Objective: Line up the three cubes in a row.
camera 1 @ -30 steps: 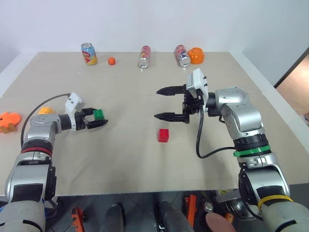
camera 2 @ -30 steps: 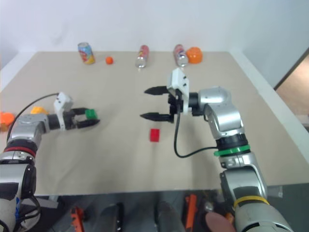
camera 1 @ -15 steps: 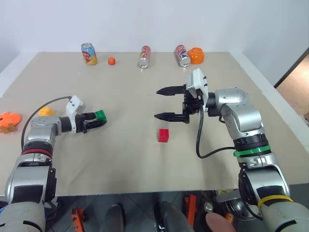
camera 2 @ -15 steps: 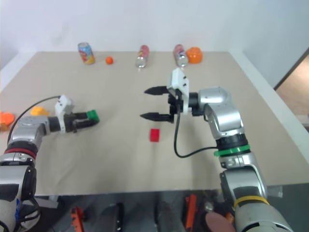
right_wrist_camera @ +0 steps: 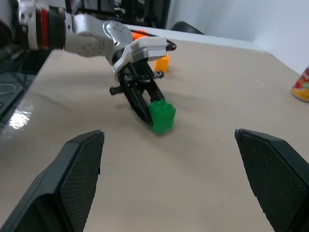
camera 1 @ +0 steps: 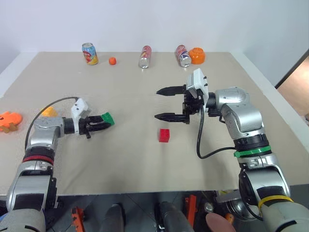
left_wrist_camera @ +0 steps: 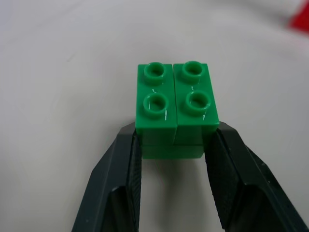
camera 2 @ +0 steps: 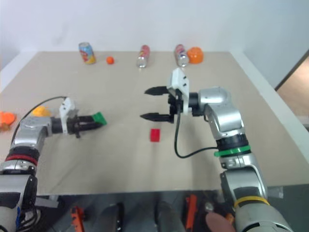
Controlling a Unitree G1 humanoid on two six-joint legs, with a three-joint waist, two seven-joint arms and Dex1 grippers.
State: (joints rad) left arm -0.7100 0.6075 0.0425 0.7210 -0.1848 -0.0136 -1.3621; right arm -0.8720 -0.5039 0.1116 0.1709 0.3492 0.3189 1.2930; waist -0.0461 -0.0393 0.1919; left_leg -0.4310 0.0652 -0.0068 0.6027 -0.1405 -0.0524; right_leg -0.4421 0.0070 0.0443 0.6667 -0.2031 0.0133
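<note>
red cube (left_wrist_camera: 301, 18): cut off at frame corner (blurred) | yellow-orange cube (camera 1: 48, 111): partly behind left arm

Three cans (camera 1: 144, 56) are along the table's (camera 1: 145, 164) far edge, with a ball (camera 1: 112, 61) between the left two and a pumpkin toy (camera 1: 196, 55) just right of the last. One cube (camera 1: 164, 136) is sitting mid-table; another (camera 1: 108, 119), left of it, is sitting between the left gripper's (camera 1: 102, 122) fingers; a third (camera 1: 47, 112) is lying nearer the left edge.

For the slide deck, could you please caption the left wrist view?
Left pincer clamps a green cube, studs up, between its black fingers above the beige table.
</note>
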